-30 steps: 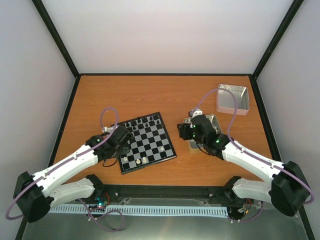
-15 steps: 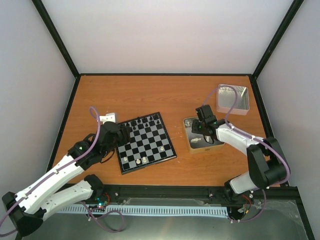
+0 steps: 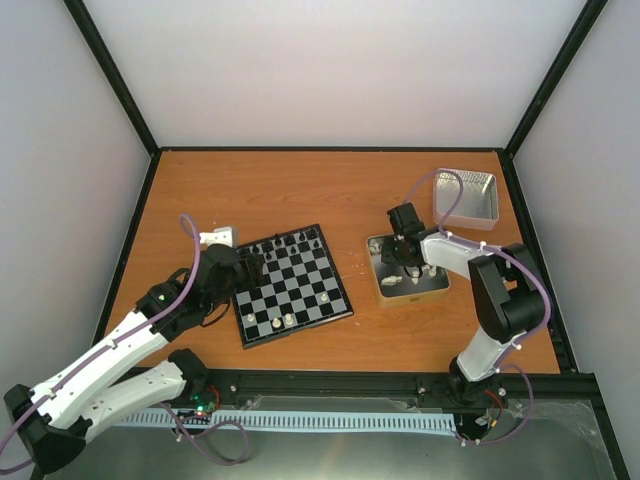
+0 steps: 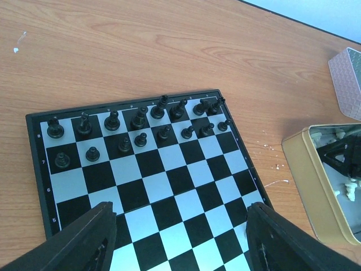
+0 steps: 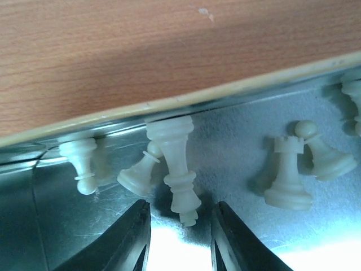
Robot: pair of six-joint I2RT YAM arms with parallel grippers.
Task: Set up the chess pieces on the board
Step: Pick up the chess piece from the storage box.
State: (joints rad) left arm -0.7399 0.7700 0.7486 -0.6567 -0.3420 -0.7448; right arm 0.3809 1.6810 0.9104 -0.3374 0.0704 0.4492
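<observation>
The board (image 3: 300, 286) lies left of centre, with black chessmen (image 3: 290, 243) on its two far rows and a few cream-white pieces (image 3: 282, 322) near its front edge. In the left wrist view the board (image 4: 169, 186) fills the lower half. My left gripper (image 3: 250, 268) is open and empty above the board's left side; it also shows in the left wrist view (image 4: 180, 248). My right gripper (image 3: 405, 256) is open inside the gold-rimmed tin (image 3: 386, 291). In the right wrist view it (image 5: 181, 237) straddles the head of a tall white piece (image 5: 179, 169) lying flat.
Loose white pieces lie in the tin: a pawn (image 5: 82, 164), another small piece (image 5: 138, 172), a rook (image 5: 287, 175) and a pawn (image 5: 321, 152). A second, empty tin (image 3: 466, 197) stands at the back right. The small white thing left of the board is part of my left wrist.
My right gripper has moved from the tin's left side into the tin, its arm folding back. My left gripper has drawn back a little from the board's front rows.
</observation>
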